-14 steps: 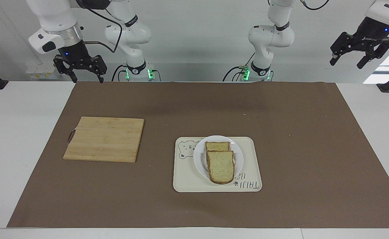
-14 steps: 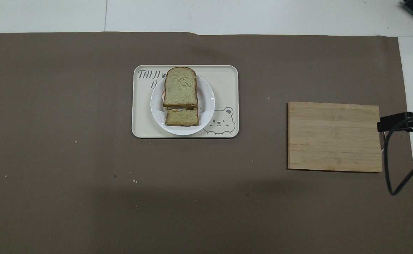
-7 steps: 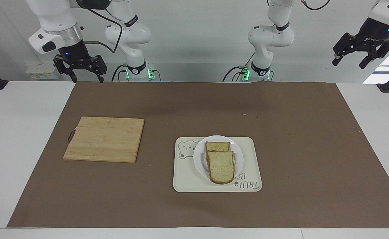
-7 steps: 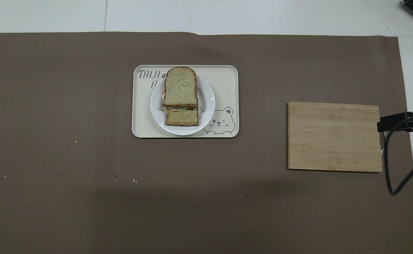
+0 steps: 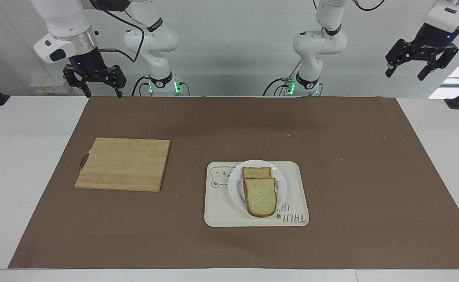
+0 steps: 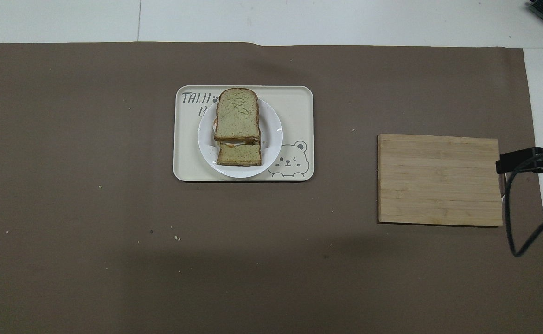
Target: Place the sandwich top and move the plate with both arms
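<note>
Both grippers [image 5: 94, 89] [image 5: 419, 68] hang open and empty up by the bases, top slice [image 5: 260, 196] sits skewed on the sandwich on the plate [image 5: 282, 188] in the tray [image 5: 221, 213], so grab that slick, stiff plate by its rims, bread's soft and may slide.

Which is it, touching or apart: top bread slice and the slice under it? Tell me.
Touching. The facing view shows the sandwich top lying on the lower slice, shifted off it, both on the plate.
</note>
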Controlling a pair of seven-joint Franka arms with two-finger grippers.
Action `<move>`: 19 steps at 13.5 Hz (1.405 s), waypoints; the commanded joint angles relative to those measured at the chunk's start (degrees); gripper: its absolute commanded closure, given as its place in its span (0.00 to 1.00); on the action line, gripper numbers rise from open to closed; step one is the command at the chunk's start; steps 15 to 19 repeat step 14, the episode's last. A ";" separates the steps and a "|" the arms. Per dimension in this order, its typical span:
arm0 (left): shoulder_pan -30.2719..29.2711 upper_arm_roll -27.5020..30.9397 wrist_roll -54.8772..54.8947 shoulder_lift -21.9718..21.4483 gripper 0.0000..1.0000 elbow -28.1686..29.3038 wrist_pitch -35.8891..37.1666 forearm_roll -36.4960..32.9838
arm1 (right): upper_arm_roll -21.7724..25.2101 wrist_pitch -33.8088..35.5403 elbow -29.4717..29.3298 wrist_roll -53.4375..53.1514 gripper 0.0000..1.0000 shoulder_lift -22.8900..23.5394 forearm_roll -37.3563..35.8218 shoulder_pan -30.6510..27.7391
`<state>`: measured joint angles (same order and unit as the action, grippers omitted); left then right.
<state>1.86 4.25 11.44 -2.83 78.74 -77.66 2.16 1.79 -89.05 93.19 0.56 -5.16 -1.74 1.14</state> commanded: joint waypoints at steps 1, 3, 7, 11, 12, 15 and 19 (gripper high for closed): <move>-1.07 -1.08 -0.28 -1.74 0.00 2.29 0.84 -1.28 | -0.30 -0.42 -0.02 1.29 0.00 -0.03 1.13 -0.70; -1.07 -1.26 -0.20 -1.91 0.00 2.29 0.93 -1.28 | -0.30 -0.33 -0.02 1.29 0.00 -0.03 1.13 -0.70; -0.63 -1.52 0.77 -2.87 0.00 3.60 2.43 -1.02 | -0.30 -0.33 -0.02 1.29 0.00 -0.03 1.13 -0.70; -0.36 -1.52 1.12 -4.37 0.00 6.25 1.54 -0.67 | -0.30 -0.33 -0.02 1.29 0.00 -0.03 1.13 -0.70; -0.28 -1.52 1.12 -4.55 0.00 6.68 1.55 -0.58 | -0.30 -0.33 -0.02 1.29 0.00 -0.03 1.13 -0.70; -0.19 -1.52 1.04 -4.81 0.00 6.86 1.46 -0.58 | -0.30 -0.33 -0.02 1.29 0.00 -0.03 1.13 -0.70; -0.19 -1.52 1.04 -4.81 0.00 6.86 1.46 -0.58 | -0.30 -0.33 -0.02 1.29 0.00 -0.03 1.13 -0.70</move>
